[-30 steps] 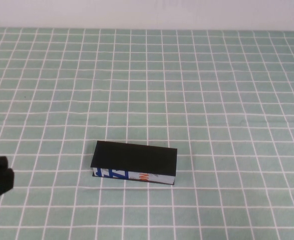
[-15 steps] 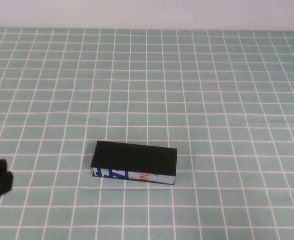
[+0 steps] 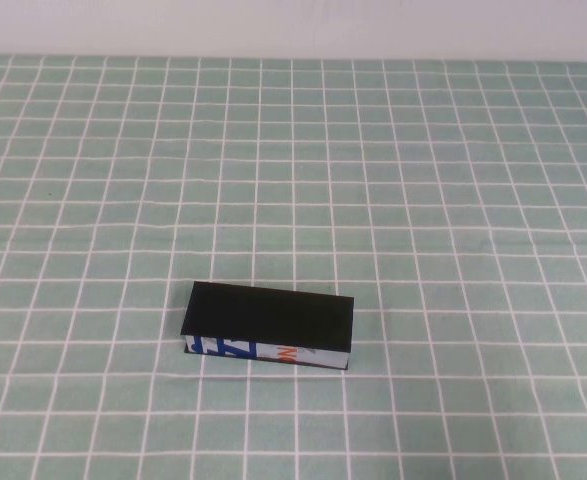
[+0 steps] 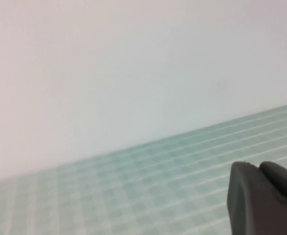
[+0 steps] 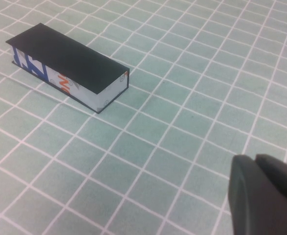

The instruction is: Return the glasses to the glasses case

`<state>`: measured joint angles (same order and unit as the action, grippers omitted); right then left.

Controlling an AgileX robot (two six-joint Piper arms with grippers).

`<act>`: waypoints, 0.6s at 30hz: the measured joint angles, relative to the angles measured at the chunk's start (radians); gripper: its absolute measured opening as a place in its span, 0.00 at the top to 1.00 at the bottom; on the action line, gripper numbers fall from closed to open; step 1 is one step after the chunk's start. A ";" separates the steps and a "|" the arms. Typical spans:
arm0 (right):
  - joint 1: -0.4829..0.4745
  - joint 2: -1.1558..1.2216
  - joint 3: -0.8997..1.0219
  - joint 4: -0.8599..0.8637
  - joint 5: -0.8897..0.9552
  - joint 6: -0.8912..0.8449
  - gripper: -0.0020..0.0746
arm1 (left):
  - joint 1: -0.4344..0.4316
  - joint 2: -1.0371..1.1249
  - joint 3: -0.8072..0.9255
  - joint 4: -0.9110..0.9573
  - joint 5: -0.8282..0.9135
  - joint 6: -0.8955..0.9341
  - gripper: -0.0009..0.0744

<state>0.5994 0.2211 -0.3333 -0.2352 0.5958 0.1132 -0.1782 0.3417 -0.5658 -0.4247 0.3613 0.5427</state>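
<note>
The glasses case [image 3: 270,320] lies near the middle of the green checked cloth with its black lid down flat and its white printed front edge facing me. It also shows in the right wrist view as the glasses case [image 5: 70,58]. The glasses are hidden from every view. My right gripper [image 5: 253,159] is shut and empty, hovering over bare cloth well apart from the case. In its own wrist view my left gripper [image 4: 254,166] is shut and empty, pointing toward the wall beyond the cloth. Neither gripper appears in the high view.
The green cloth with its white grid [image 3: 423,180] covers the whole table up to a pale wall [image 3: 293,25] at the back. Nothing but the case stands on it.
My left gripper, seen at the lower left edge of the high view earlier, has drawn back out of that view. The case has not moved.
</note>
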 joint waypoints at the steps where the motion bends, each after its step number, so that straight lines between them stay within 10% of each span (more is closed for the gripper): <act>1: 0.000 0.000 0.000 0.000 0.000 0.000 0.99 | 0.000 -0.038 0.057 0.092 -0.030 -0.098 0.99; 8: 0.000 0.000 0.000 0.000 -0.006 0.000 0.99 | 0.000 -0.273 0.371 0.514 -0.036 -0.610 0.99; 18: 0.000 0.000 0.000 0.000 -0.008 0.000 0.99 | 0.000 -0.350 0.583 0.549 -0.001 -0.627 0.99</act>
<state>0.5994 0.2211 -0.3329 -0.2352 0.5876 0.1132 -0.1782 -0.0087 0.0168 0.1245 0.3607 -0.0841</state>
